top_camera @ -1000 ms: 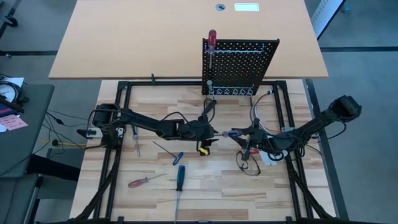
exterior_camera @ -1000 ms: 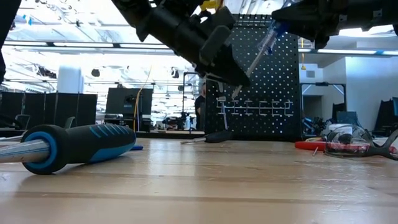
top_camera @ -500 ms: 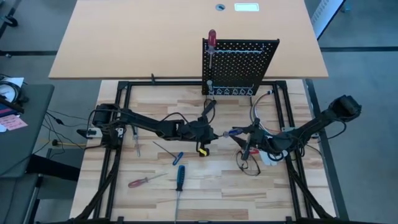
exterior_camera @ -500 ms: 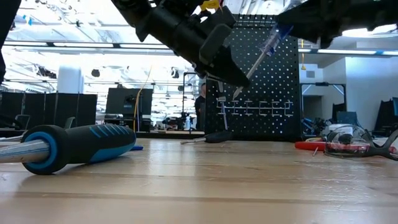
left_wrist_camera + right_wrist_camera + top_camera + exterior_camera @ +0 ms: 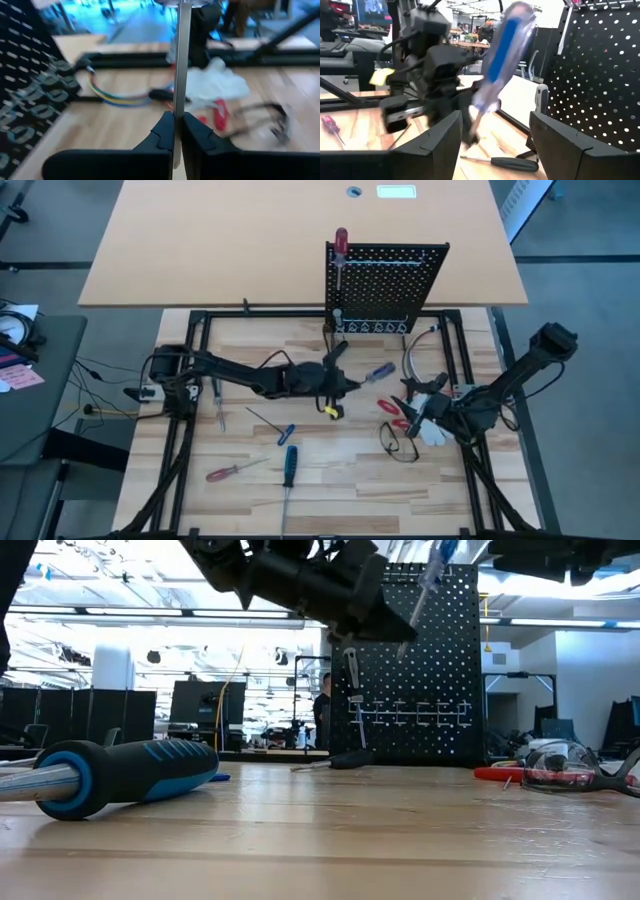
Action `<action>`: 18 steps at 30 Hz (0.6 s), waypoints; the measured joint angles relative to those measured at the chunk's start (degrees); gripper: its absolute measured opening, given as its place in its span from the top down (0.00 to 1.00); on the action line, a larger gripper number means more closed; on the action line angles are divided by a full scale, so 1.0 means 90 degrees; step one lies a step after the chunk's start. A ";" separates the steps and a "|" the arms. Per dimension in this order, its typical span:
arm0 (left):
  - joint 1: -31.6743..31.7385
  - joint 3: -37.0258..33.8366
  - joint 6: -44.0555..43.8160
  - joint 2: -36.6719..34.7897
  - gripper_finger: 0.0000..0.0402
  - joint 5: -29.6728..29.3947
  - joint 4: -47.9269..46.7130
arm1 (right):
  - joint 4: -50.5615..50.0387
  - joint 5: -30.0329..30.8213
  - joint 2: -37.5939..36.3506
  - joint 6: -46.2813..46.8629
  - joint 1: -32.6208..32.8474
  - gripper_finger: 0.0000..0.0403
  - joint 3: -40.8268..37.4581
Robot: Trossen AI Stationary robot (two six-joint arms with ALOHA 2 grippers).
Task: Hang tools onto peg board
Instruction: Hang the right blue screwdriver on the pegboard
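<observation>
Large tan rectangular tabletop (image 5: 250,240) lying beyond the left gripper (image 5: 345,387). Grey carpeted floor (image 5: 580,300) extending past the right gripper (image 5: 407,406). Long white ceiling light strips (image 5: 120,612) glowing overhead. Row of dark office monitors (image 5: 70,712) standing far behind.

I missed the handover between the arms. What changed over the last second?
The left gripper closed on the shaft of the blue-handled screwdriver and carried it toward the peg board. The right gripper opened, let the handle go and pulled back toward the white glove. The red screwdriver on the board and the tools lying on the table stayed put.
</observation>
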 joint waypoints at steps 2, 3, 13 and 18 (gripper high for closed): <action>0.0171 -0.0002 0.0041 -0.0087 0.99 0.0026 0.0199 | 0.0000 0.0000 0.0088 0.0000 -0.0052 0.41 0.0000; 0.0272 0.0015 0.0082 -0.0142 0.99 0.0069 0.0261 | -0.0007 0.0000 0.0136 0.0002 -0.0078 0.41 0.0000; 0.1183 0.1461 0.0269 -0.0481 0.99 0.0144 -0.0128 | -0.0021 -0.0005 0.0393 0.0282 -0.0379 0.41 -0.0002; 0.1591 0.1855 0.0096 -0.0435 0.99 -0.0040 -0.0147 | -0.0044 -0.0008 0.0393 0.0318 -0.0362 0.41 -0.0002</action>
